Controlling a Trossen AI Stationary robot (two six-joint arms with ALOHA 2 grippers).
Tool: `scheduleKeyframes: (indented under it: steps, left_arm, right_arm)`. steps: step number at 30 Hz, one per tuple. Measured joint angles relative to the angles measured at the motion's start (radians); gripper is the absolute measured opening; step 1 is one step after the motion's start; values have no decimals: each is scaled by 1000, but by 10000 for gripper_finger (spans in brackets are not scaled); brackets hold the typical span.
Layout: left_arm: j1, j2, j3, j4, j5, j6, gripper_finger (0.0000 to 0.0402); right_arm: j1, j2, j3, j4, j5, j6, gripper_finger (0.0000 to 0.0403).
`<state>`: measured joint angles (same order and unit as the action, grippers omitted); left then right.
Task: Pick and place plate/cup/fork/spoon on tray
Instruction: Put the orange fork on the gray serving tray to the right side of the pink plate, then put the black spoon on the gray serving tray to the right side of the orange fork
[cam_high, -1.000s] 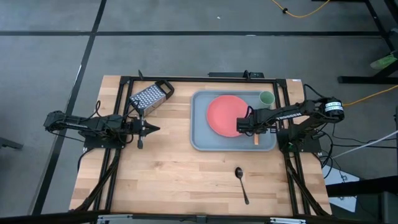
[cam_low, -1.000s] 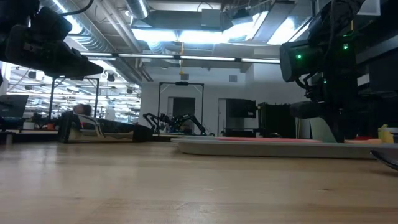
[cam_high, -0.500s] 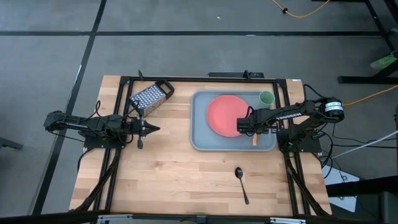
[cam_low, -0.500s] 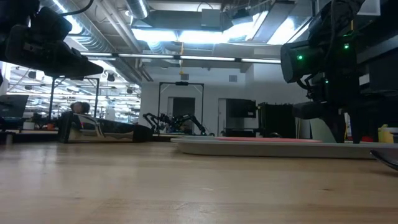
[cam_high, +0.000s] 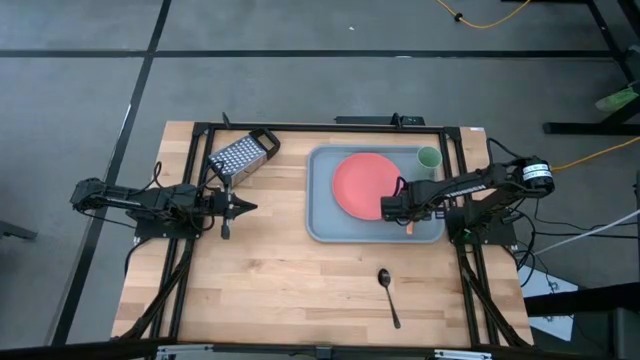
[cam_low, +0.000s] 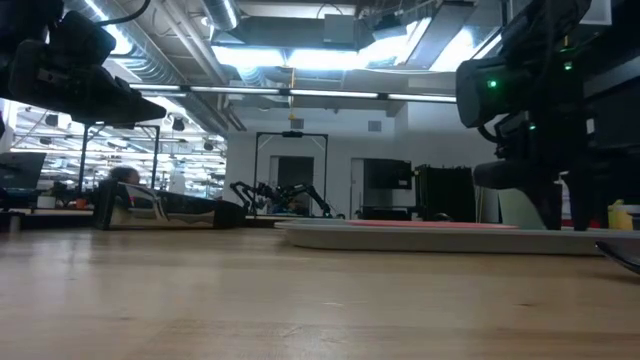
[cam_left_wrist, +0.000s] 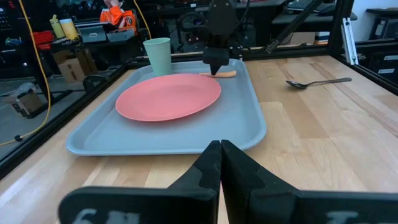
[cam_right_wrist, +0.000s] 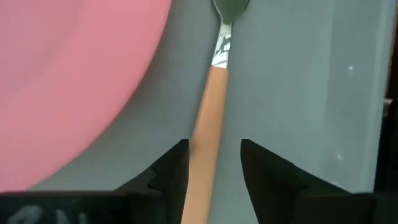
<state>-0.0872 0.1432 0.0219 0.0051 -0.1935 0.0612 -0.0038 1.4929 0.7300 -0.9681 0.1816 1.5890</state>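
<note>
Right end effector (cam_right_wrist: 211, 165), fingers apart, straddles the orange-handled metal fork (cam_right_wrist: 208, 124) on the grey-blue rectangular tray (cam_high: 320, 225); left end effector (cam_left_wrist: 221, 163) pinched together.

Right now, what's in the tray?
Tray holds the plate, cup and fork. Right gripper fingers straddle the fork handle, covering most of it from above.

Bare tabletop (cam_high: 290, 270) surrounds the spoon (cam_high: 387, 292). On the tray (cam_high: 322, 225), the fork (cam_right_wrist: 208, 134) lies tight beside the plate (cam_high: 362, 184), the cup (cam_high: 428, 158) cornered.
</note>
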Motion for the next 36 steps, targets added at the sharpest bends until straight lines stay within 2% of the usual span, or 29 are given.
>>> scheduleKeyframes:
  steps: [26, 30, 33, 36]
  left_arm:
    - [0, 0, 0, 0, 0, 0, 0]
    - [0, 0, 0, 0, 0, 0, 0]
    - [0, 0, 0, 0, 0, 0, 0]
    - [0, 0, 0, 0, 0, 0, 0]
  right_arm:
    - [4, 0, 0, -30, -26, 7, 149]
    - [7, -3, 42, -60, -25, 4, 149]
    - [46, -4, 132, -141, 40, 3, 149]
    - [132, -4, 251, -205, 171, 5, 149]
